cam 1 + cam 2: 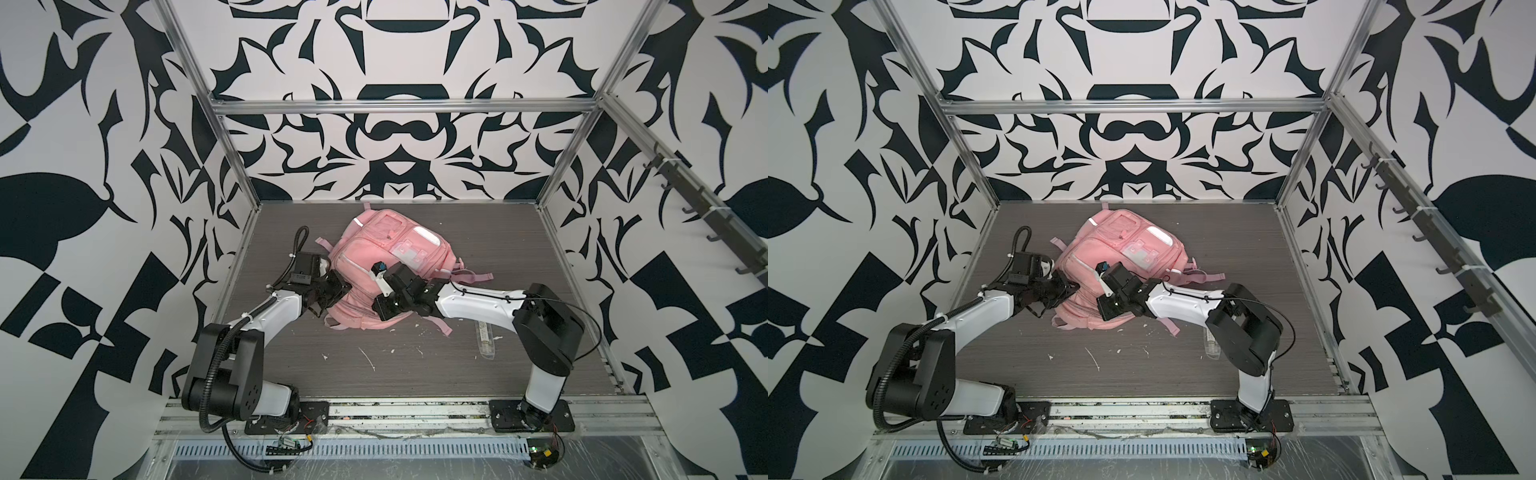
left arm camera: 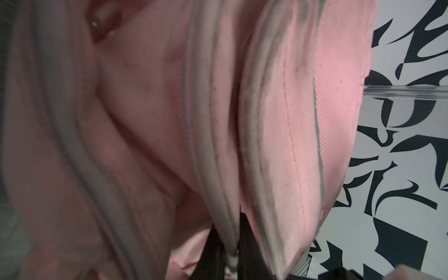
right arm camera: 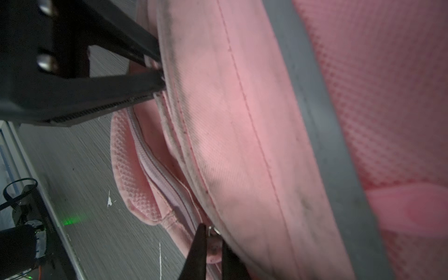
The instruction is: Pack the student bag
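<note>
**1. Table** (image 1: 415,374): under the bag, grey, with white scraps (image 1: 368,359) lying in front of the bag.

**2. Bag** (image 1: 374,249): pink, lying face up on the table. The zip (image 3: 157,169) I can see looks shut. I judge the bag floppy and light, so a hard tug may drag or lift the whole thing rather than open it.

**3. Left gripper** (image 2: 229,244): at the bag's left side, clamped on a piped seam (image 2: 218,169). This is my anchor, but the bite is thin. If the cloth slips out, the bag will follow the other arm.

**4. Right gripper** (image 3: 212,235): at the bag's near edge, closed on the zip pull.

**5. Zip pull** (image 3: 214,252): a small pink tab held only by the gripper's tips. A sideways pull could pop it free, and the zip curves here, so folded cloth could jam it.
</note>
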`<state>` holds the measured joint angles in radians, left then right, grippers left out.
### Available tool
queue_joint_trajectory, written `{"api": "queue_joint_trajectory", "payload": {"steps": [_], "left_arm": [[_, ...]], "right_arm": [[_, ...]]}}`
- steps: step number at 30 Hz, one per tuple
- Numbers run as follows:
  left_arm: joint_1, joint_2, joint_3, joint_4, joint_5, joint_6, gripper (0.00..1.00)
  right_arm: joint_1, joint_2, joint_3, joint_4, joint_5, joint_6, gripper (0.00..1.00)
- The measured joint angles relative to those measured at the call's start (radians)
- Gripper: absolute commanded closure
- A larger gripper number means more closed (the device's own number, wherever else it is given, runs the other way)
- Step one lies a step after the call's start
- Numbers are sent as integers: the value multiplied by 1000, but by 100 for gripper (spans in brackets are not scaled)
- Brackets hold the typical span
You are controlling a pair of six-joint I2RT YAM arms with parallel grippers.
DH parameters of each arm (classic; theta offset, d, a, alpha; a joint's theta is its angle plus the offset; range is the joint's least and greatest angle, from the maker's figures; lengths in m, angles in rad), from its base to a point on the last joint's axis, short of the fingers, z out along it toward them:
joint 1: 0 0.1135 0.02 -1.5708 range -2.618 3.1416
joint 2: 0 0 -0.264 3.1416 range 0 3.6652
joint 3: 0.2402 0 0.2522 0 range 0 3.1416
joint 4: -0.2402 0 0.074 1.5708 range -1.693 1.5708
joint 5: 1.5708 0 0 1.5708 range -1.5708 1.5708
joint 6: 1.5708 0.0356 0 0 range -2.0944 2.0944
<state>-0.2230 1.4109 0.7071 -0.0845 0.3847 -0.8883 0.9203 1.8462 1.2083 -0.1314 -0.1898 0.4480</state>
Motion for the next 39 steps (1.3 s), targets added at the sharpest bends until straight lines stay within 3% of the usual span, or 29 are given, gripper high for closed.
{"api": "queue_joint_trajectory", "payload": {"steps": [8,13,21,28,32,39], "left_arm": [[-26,-24,-14,36,-98,-26,87],[-57,-45,-23,49,-138,-38,84],[-120,-117,-2,-122,-72,46,55],[-118,-203,186,-251,-149,185,53],[-111,-140,252,-259,-188,245,53],[-106,125,379,-275,-206,320,53]], "right_arm": [[4,147,181,-115,-13,79,100],[-21,155,196,-134,-36,116,100],[-68,48,56,10,-84,125,100],[-96,-119,-101,55,-84,108,100],[-124,-205,-187,35,-83,92,100],[-205,-342,-271,-47,-84,51,100]]}}
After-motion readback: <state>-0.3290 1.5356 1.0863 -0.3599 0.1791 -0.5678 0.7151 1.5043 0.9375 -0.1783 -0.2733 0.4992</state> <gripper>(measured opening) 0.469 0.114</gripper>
